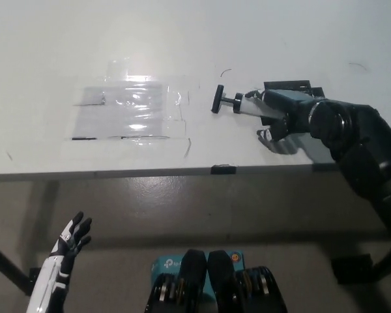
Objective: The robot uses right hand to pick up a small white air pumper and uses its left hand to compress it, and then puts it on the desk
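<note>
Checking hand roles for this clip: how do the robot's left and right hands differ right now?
The left hand is white, low at the picture's lower left below the desk edge, fingers spread and holding nothing. The right hand is black, over the desk at the right, open at the small white air pumper, whose black handle points left. Neither hand touches the clear plastic sheet.

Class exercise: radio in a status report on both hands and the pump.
Right hand open at air pumper, low over desk. Left hand open, below desk edge. Nothing between them.
</note>
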You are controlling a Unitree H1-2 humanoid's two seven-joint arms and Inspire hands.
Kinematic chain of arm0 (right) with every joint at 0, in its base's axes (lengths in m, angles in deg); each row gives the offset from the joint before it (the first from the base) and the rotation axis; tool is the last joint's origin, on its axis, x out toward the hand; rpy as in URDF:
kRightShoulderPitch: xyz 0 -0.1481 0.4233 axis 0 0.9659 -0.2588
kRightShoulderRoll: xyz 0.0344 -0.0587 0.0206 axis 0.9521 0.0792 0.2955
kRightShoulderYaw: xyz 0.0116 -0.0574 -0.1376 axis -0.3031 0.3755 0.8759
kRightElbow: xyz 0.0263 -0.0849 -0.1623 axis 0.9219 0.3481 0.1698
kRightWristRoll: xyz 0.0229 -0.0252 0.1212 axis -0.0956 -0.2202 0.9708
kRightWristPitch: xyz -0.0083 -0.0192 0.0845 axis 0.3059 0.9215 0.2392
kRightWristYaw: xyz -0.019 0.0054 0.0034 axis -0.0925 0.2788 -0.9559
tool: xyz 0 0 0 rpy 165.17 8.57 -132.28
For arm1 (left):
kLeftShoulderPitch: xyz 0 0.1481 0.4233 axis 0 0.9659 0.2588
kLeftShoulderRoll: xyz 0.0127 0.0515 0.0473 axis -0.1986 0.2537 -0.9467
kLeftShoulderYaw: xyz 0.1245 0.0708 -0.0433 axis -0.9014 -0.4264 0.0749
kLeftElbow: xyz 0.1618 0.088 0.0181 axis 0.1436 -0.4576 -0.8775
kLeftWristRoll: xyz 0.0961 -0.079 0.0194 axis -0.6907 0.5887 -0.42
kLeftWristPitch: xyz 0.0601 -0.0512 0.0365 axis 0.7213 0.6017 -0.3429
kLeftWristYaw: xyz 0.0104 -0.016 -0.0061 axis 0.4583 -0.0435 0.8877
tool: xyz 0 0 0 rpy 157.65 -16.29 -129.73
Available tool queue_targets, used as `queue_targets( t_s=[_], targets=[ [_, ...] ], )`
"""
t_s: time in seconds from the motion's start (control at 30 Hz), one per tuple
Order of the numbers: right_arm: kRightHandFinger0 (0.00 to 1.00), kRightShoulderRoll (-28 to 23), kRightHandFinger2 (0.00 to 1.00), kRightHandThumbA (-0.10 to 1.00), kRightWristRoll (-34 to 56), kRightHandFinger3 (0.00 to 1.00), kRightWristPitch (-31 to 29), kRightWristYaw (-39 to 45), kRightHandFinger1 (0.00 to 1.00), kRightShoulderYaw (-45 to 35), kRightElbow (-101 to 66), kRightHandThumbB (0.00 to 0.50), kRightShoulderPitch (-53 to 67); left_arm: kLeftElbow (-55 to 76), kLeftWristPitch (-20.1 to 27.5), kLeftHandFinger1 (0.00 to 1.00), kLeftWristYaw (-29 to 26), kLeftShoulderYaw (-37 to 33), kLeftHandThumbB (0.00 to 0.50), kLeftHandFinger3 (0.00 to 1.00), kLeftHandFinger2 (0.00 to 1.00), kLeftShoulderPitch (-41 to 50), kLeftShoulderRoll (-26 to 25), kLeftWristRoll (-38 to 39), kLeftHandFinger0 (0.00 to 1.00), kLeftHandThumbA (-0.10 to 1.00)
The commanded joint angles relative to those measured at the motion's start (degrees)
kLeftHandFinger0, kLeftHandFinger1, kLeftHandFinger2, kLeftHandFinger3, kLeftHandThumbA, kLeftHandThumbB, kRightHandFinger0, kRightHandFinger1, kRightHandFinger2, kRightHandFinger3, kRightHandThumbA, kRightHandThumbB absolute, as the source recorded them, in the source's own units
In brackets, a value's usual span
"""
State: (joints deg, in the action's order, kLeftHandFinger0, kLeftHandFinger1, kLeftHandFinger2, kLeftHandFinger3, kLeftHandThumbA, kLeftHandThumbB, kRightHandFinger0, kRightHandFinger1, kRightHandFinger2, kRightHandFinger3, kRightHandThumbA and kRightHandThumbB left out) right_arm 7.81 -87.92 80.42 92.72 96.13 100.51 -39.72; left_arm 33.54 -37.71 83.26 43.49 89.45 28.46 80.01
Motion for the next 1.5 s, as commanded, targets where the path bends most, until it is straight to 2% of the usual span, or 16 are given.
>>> queue_targets(
  t_s=[0.0, 0.07, 0.1, 0.17, 0.3, 0.37, 0.5, 0.57, 0.67, 0.9, 0.93, 1.0, 1.17, 1.23, 1.37, 1.47],
  targets=[
    [1.0, -1.79, 1.0, 0.7, 1.22, 1.0, 0.44, 1.67, 1.0, 0.26, -2.02, 0.346, -4.02, 1.2, 1.91, 1.0, 0.43, 0.8, 0.076, 1.0, 1.0, -0.24, -0.58, 1.62, 1.0, 1.0],
    [1.0, -2.19, 1.0, 0.72, 1.42, 1.0, 0.45, 1.83, 1.0, 0.28, -3.06, 0.356, -3.43, 0.96, 2.17, 1.0, 0.48, 0.64, 0.077, 1.0, 1.0, 0.04, -0.38, 1.58, 1.0, 1.0],
    [1.0, -2.76, 1.0, 0.77, 1.81, 1.0, -0.27, 0.9, 1.0, -0.34, -5.45, 0.387, -2.59, 0.93, 2.38, 1.0, 0.35, 0.61, 0.068, 1.0, 1.0, 0.04, -0.41, 1.09, 1.0, 1.0],
    [1.0, -3.09, 1.0, 0.76, 2.48, 1.0, -0.76, -0.13, 1.0, -1.12, -8.01, 0.382, -1.52, 1.1, 2.25, 1.0, 0.43, 0.55, 0.065, 1.0, 1.0, 0.32, -0.46, 1.11, 1.0, 1.0],
    [1.0, -4.17, 1.0, 0.76, 3.39, 1.0, -6.44, -7.95, 1.0, -4.72, -20.99, 0.306, 3.16, 1.16, 1.88, 1.0, 0.51, 0.77, 0.082, 1.0, 1.0, 0.06, -0.55, 1.64, 1.0, 1.0],
    [1.0, -4.3, 1.0, 0.83, 3.62, 1.0, -6.03, -8.27, 1.0, -6.23, -26.44, 0.303, 4.4, 1.04, 2.11, 1.0, 0.41, 0.74, 0.085, 1.0, 1.0, 0.04, -0.35, 1.68, 1.0, 1.0],
    [1.0, -4.12, 1.0, 0.86, 6.28, 1.0, -4.79, -7.51, 1.0, -10.07, -37.22, 0.281, 6.73, 1.09, 2.25, 1.0, 0.26, 0.8, 0.085, 1.0, 1.0, 0.55, -0.29, 1.53, 1.0, 1.0],
    [1.0, -4.39, 1.0, 0.94, 7.06, 1.0, -4.79, -7.99, 1.0, -12.17, -41.67, 0.289, 7.57, 1.4, 1.81, 1.0, 0.13, 0.77, 0.094, 1.0, 1.0, 0.77, -0.08, 1.49, 1.0, 1.0],
    [1.0, -4.33, 1.0, 0.95, 11.59, 1.0, -5.52, -8.78, 1.0, -16.74, -47.89, 0.258, 9.38, 1.33, 1.59, 1.0, 0.17, 0.78, 0.095, 1.0, 1.0, -0.53, -0.15, 1.47, 1.0, 1.0],
    [1.0, 0.92, 1.0, 1.0, 20.51, 1.0, -2.03, -11.58, 1.0, -25.54, -71.52, 0.243, 24.95, -1.7, 0.75, 1.0, 0.59, 0.72, 0.107, 1.0, 1.0, -8.92, -0.11, 2.59, 1.0, 1.0],
    [1.0, 2.41, 1.0, 1.0, 21.15, 1.0, -2.54, -12.45, 1.0, -25.82, -74.14, 0.209, 29.37, -2.35, 0.9, 1.0, 0.6, 0.61, 0.099, 1.0, 1.0, -9.92, 0.04, 2.62, 1.0, 1.0],
    [1.0, 3.85, 1.0, 1.0, 22.28, 1.0, -4.31, -13.33, 1.0, -26.08, -74.4, 0.178, 32.37, -2.9, 1.18, 1.0, 0.62, 0.55, 0.095, 1.0, 1.0, -10.69, 0.23, 2.85, 1.0, 1.0],
    [1.0, 9.54, 1.0, 1.0, 24.45, 1.0, -11.16, -15.34, 1.0, -24.8, -66.8, 0.21, 42.73, -4.64, 1.74, 1.0, 0.83, 0.93, 0.121, 1.0, 1.0, -10.89, -0.18, 3.57, 1.0, 1.0],
    [1.0, 11.26, 1.0, 1.0, 25.24, 1.0, -13.78, -16.55, 1.0, -24.97, -62.32, 0.171, 45.06, -5.05, 1.51, 1.0, 0.77, 1.05, 0.126, 1.0, 1.0, -10.6, -0.36, 3.25, 1.0, 1.0],
    [1.0, 14.36, 1.0, 1.0, 26.53, 1.0, -14.74, -17.83, 1.0, -25.12, -58.85, 0.19, 48.51, -4.51, 1.51, 1.0, 0.84, 0.95, 0.109, 1.0, 1.0, -8.3, -0.2, 3.42, 1.0, 1.0],
    [1.0, 15.62, 1.0, 1.0, 26.86, 1.0, -17.97, -19.29, 1.0, -25.12, -54.14, 0.173, 48.88, -5.38, 1.55, 1.0, 1.04, 0.62, 0.11, 1.0, 1.0, -8.88, -0.28, 3.23, 1.0, 1.0]
  ],
)
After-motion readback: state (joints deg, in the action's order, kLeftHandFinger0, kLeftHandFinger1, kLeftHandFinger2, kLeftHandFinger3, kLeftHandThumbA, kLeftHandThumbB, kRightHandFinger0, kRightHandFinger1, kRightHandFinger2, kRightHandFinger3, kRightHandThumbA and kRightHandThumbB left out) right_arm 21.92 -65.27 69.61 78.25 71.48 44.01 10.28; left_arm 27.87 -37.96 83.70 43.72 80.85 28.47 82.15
